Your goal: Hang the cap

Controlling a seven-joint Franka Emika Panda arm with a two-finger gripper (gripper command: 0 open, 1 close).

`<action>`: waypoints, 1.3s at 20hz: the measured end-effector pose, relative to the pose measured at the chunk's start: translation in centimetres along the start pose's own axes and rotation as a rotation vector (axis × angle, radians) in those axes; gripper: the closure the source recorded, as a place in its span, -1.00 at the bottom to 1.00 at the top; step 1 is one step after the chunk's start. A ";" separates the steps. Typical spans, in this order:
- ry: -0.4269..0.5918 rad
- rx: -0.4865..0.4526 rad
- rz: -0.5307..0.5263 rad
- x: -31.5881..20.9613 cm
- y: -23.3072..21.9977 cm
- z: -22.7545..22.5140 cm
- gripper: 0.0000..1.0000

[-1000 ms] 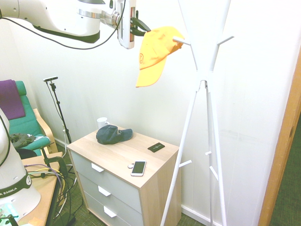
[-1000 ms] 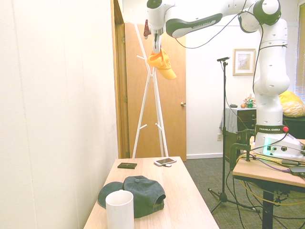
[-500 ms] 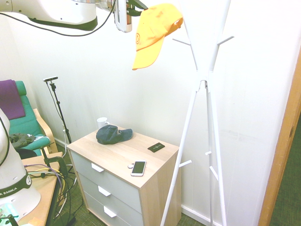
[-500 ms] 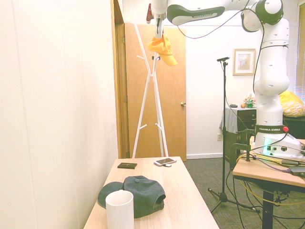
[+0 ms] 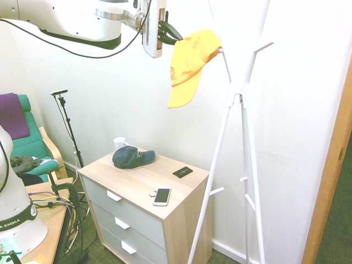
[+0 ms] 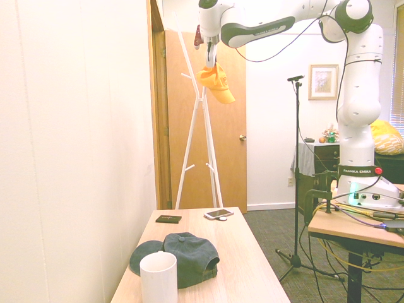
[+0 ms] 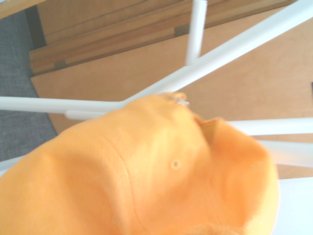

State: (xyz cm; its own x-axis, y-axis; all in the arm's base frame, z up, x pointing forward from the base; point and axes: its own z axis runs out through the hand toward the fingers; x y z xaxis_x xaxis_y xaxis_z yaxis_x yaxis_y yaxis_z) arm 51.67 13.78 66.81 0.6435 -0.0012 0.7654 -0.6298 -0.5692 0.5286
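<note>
Two caps (image 5: 192,63), one mug (image 6: 158,278), one phone (image 5: 161,196), one coat rack (image 5: 246,137).

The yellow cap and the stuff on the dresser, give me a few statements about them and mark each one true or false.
1. The yellow cap is held by the claw. True.
2. The yellow cap lies on the dresser. False: it is up in the air beside the coat rack.
3. The dark cap is on the dresser. True.
4. The mug is black. False: it is white.
5. The phone stands upright against the wall. False: it lies flat on the dresser.
6. The coat rack is white. True.
</note>
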 end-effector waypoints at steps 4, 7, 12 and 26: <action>-0.015 0.011 -0.008 -1.7 -1.3 0.7 1.00; -0.023 0.016 -0.003 -2.2 -1.6 0.8 -1.00; -0.030 0.025 -0.011 -3.1 -2.2 1.1 -1.00; -0.030 0.021 0.002 -4.2 -2.2 1.1 -1.00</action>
State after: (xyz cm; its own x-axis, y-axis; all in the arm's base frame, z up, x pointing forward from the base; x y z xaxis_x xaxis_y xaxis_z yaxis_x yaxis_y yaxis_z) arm 50.83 14.12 61.99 0.6552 -0.0271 0.7550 -0.6221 -0.5865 0.5187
